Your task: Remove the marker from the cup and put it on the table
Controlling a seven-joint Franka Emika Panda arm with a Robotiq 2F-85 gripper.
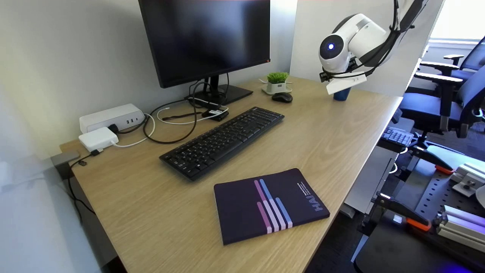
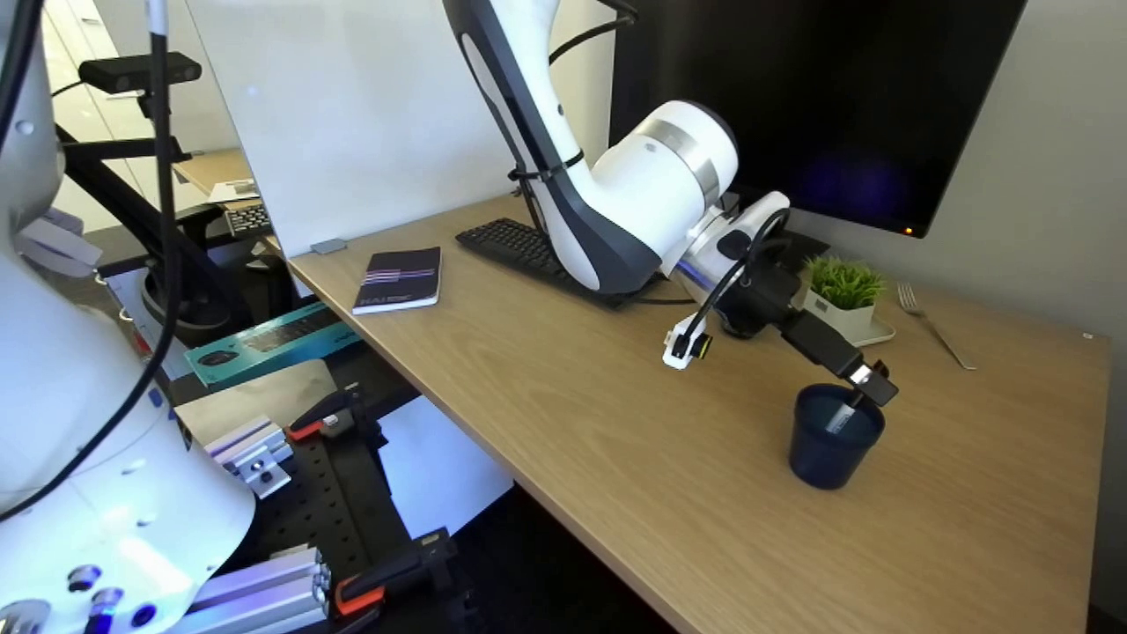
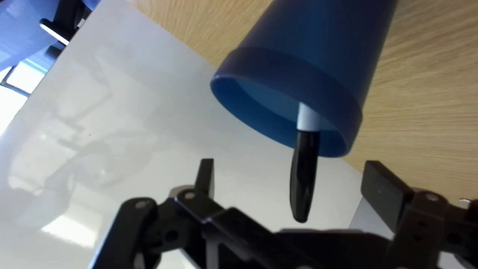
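The dark blue cup stands upright on the wood-grain table; in an exterior view the cup is partly hidden behind the wrist. The marker leans in the cup, its black end sticking out past the rim and its light body going inside. The marker's light part also shows in an exterior view. My gripper is open, with the black end between its fingers and a gap on both sides. In an exterior view the gripper is at the cup's mouth, tilted.
A white pot with a green plant and a fork lie beyond the cup. A mouse, a keyboard, a monitor and a dark notebook are on the table. The table's edge runs along the near side.
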